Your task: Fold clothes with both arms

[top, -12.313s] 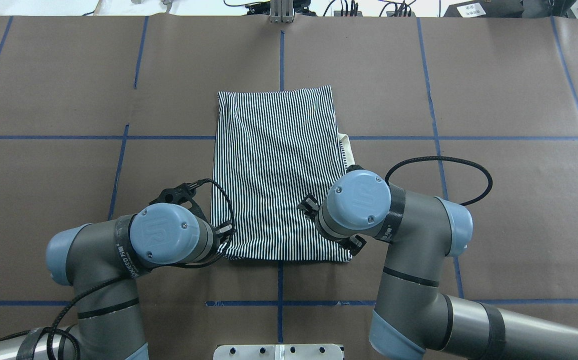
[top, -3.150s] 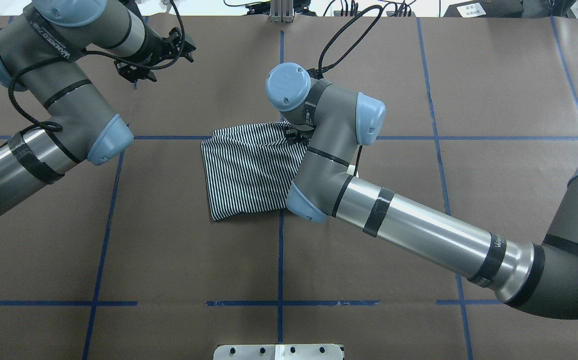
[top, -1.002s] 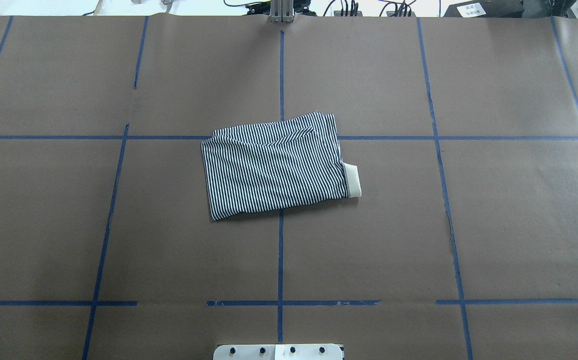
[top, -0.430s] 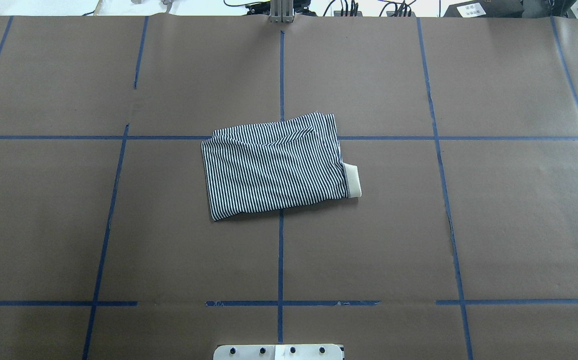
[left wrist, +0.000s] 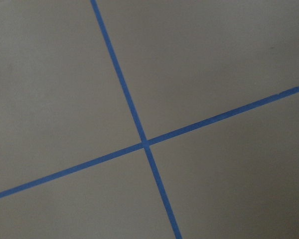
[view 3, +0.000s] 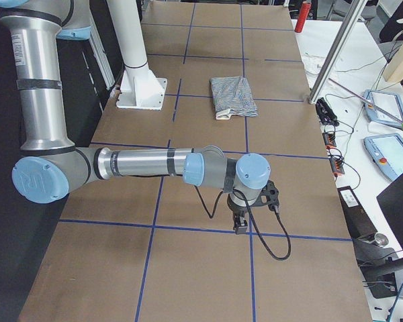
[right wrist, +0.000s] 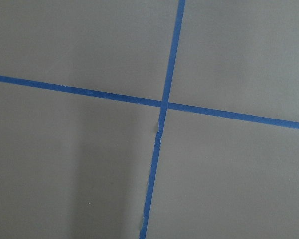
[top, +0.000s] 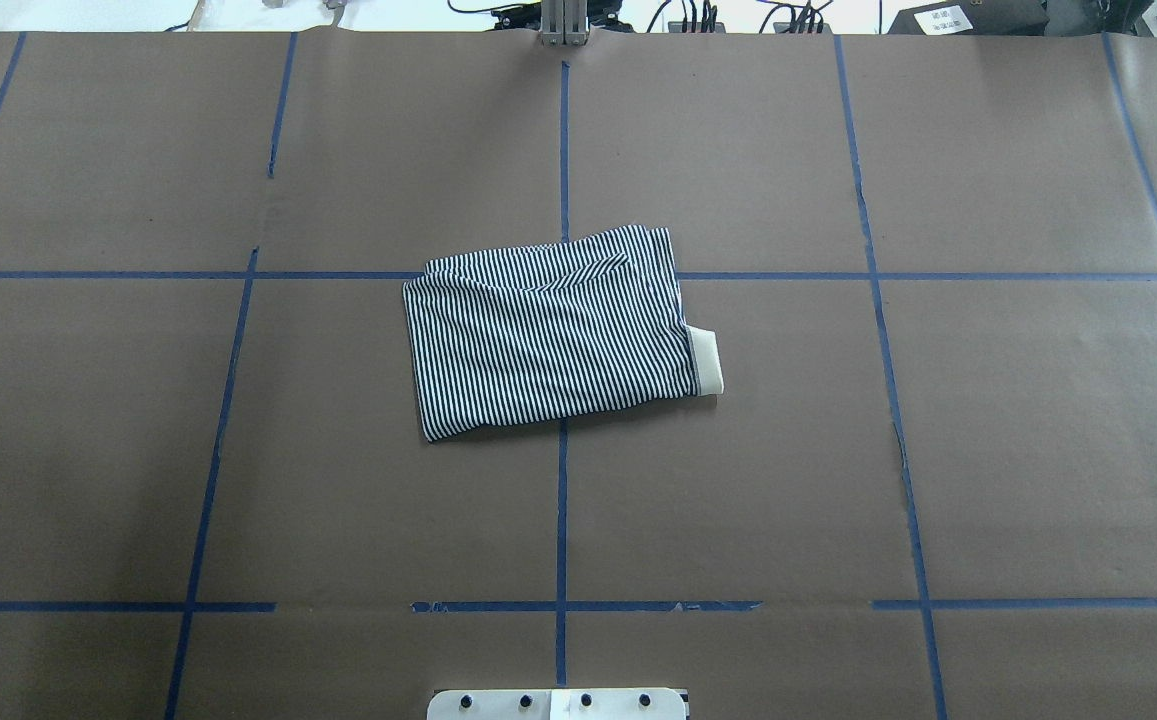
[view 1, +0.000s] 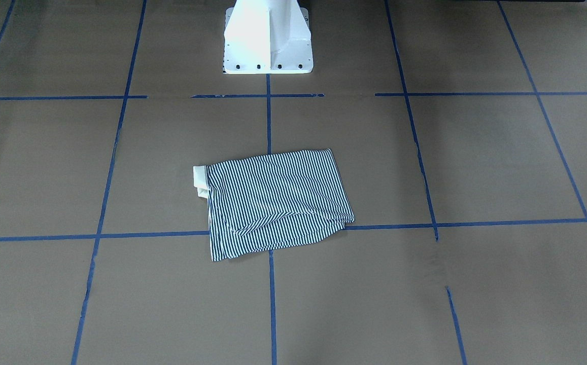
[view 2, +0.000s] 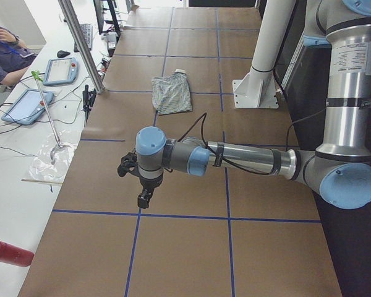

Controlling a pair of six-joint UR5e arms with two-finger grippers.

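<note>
The striped polo shirt (top: 548, 335) lies folded in a compact rectangle at the middle of the table, with its cream collar (top: 706, 360) sticking out at one side. It also shows in the front-facing view (view 1: 275, 203). No gripper touches it. Neither arm shows in the overhead or front-facing views. My left gripper (view 2: 142, 197) hangs over bare paper at the table's left end, far from the shirt (view 2: 172, 94). My right gripper (view 3: 240, 223) hangs over bare paper at the right end. I cannot tell whether either is open or shut. Both wrist views show only brown paper and blue tape lines.
The white pedestal (view 1: 268, 35) stands at the robot's side of the table. Brown paper with a blue tape grid (top: 562, 500) covers the table. A side bench with tablets (view 2: 60, 69), cables and a seated person (view 2: 3, 49) lies beyond the far edge. A red can (view 2: 9, 252) lies there too.
Since 12 s ago the long shirt has been folded in half and both arms have left the overhead view. The shirt has not moved in the last second.
</note>
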